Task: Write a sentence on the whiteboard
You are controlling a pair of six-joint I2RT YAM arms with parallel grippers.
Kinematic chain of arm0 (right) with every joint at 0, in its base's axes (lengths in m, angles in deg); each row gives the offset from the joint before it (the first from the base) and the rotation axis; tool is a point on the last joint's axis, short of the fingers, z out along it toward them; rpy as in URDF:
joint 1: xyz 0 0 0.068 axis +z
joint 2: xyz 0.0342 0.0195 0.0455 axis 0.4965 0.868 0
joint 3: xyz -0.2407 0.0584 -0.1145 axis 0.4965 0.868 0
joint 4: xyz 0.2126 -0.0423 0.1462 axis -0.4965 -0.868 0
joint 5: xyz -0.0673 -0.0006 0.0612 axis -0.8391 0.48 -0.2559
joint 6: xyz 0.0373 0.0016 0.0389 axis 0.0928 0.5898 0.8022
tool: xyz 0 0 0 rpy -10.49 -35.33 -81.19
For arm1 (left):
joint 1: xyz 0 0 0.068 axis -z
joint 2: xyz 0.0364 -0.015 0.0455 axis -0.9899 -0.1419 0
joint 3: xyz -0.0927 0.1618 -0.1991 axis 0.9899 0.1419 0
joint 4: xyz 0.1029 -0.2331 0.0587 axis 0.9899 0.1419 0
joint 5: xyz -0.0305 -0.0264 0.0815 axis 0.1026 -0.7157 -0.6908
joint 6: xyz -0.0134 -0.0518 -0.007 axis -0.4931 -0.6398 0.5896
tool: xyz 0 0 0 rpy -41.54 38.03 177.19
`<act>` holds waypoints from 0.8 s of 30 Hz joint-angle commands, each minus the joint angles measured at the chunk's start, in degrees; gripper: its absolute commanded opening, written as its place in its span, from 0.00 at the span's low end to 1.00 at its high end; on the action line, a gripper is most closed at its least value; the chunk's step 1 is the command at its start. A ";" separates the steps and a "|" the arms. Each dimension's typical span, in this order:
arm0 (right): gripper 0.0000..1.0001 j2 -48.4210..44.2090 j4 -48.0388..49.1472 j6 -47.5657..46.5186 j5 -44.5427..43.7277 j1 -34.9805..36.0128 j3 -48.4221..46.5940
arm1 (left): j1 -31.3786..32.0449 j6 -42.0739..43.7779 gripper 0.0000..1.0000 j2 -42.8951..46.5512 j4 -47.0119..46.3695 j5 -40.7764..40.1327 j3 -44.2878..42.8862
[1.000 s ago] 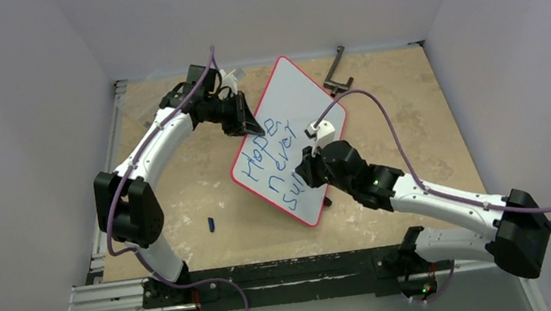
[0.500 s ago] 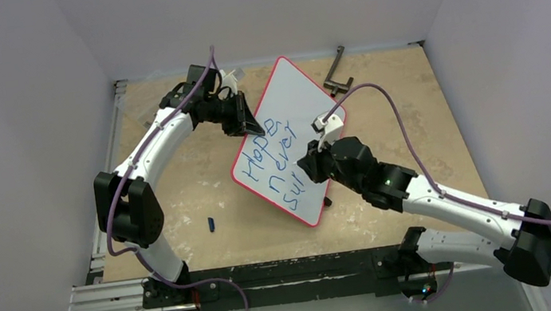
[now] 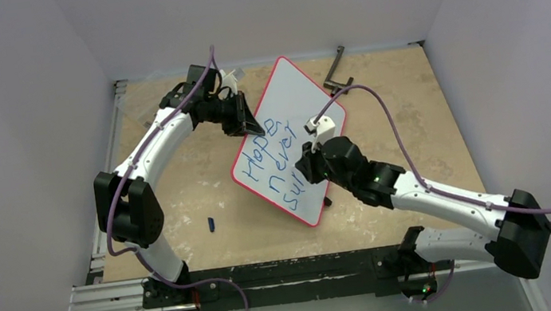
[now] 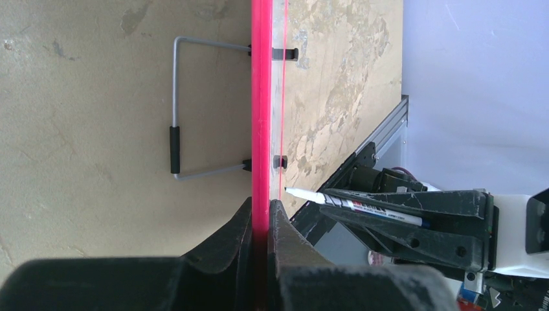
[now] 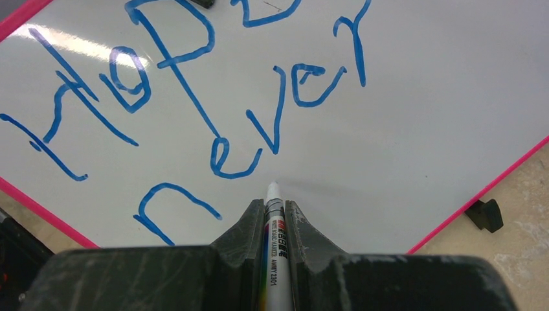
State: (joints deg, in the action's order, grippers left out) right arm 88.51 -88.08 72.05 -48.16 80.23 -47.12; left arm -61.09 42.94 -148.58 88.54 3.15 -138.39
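Note:
The whiteboard (image 3: 294, 109), white with a thin red rim (image 4: 261, 97), stands tilted on the table. My left gripper (image 3: 246, 121) (image 4: 261, 208) is shut on its upper left rim. The sentence (image 3: 279, 159) (image 5: 194, 97) is in blue slanted lines: "Hope", "never", and a started third line that my right gripper partly hides. My right gripper (image 3: 308, 166) (image 5: 275, 206) is shut on a white marker (image 5: 274, 249) (image 4: 372, 209). The marker's tip rests at the board's face just below "never".
A wire stand (image 4: 175, 136) and black clips (image 4: 285, 53) sit on the board's back. A blue marker cap (image 3: 211, 224) lies on the table near left. A black bracket (image 3: 337, 71) lies at the back right. Walls close in on three sides.
My right arm shifted slightly to the right and came back, keeping the marker near the end of the third line. The left arm and the board have not moved.

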 commanded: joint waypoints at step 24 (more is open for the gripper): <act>0.00 -3.88 2.30 2.53 0.30 -0.63 10.50 | -0.64 0.27 0.00 3.19 -0.85 -4.42 0.28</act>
State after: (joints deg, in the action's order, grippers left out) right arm 85.95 -85.22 72.80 -48.40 79.53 -38.88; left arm -61.09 43.53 -148.58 88.45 3.15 -138.39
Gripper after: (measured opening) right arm 0.093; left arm 0.049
